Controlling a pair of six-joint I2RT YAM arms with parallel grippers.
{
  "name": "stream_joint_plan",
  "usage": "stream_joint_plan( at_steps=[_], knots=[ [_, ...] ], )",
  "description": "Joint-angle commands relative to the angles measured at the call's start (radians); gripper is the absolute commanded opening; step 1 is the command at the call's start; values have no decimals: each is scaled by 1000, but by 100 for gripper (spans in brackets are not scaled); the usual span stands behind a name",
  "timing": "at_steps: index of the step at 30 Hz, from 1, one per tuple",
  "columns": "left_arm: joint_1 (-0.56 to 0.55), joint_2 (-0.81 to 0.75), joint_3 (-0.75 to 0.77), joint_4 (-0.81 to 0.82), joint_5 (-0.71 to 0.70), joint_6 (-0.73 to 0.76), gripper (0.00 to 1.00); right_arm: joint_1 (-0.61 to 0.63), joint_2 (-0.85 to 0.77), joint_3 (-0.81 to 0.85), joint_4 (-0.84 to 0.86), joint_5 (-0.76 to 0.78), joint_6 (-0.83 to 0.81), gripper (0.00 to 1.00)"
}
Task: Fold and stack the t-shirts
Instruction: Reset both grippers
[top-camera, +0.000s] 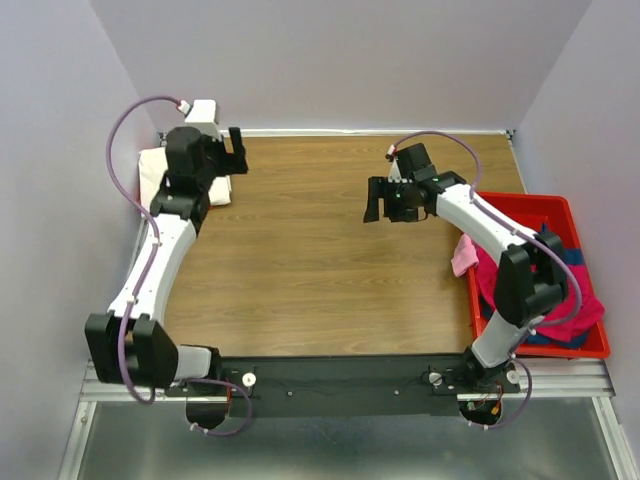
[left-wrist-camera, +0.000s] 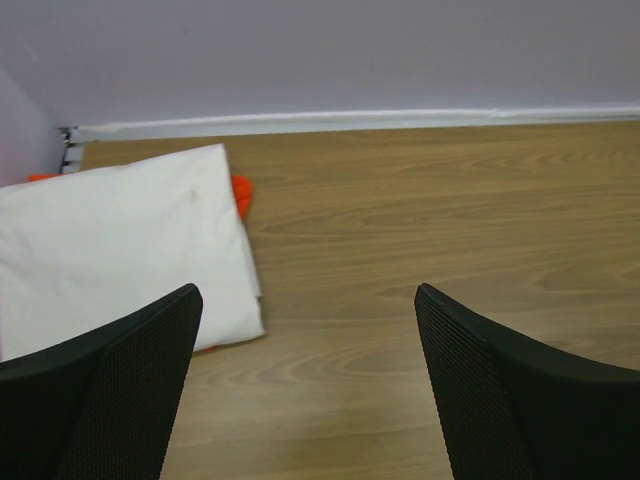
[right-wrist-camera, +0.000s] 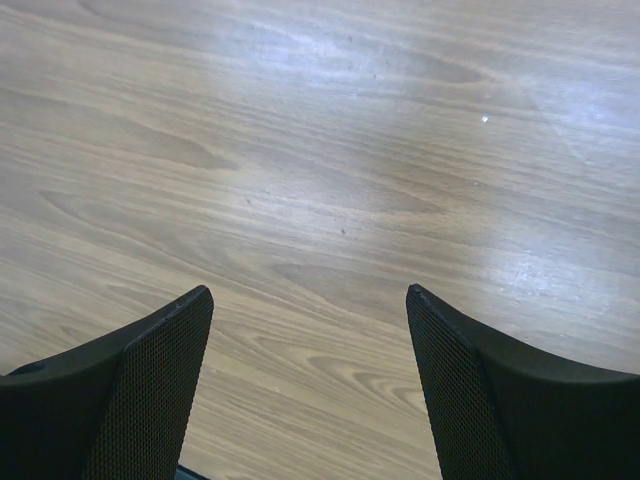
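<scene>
Table: open bare wood between the arms, back wall edge ahead of left gripper. Its jaws are apart, empty. Folded cream-white shirt lies ahead-left of it, with orange shirt peeking out beneath. Right gripper is apart and empty over bare wood. Red bin behind it holds magenta shirt; pale pink shirt overhangs the rim.
</scene>
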Motion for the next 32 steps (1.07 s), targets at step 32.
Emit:
stream_joint_plan(
  at_steps=[32],
  knots=[
    [-488, -375, -291, 72, -299, -273, 95, 2, -527, -312, 151, 130, 68, 85]
  ],
)
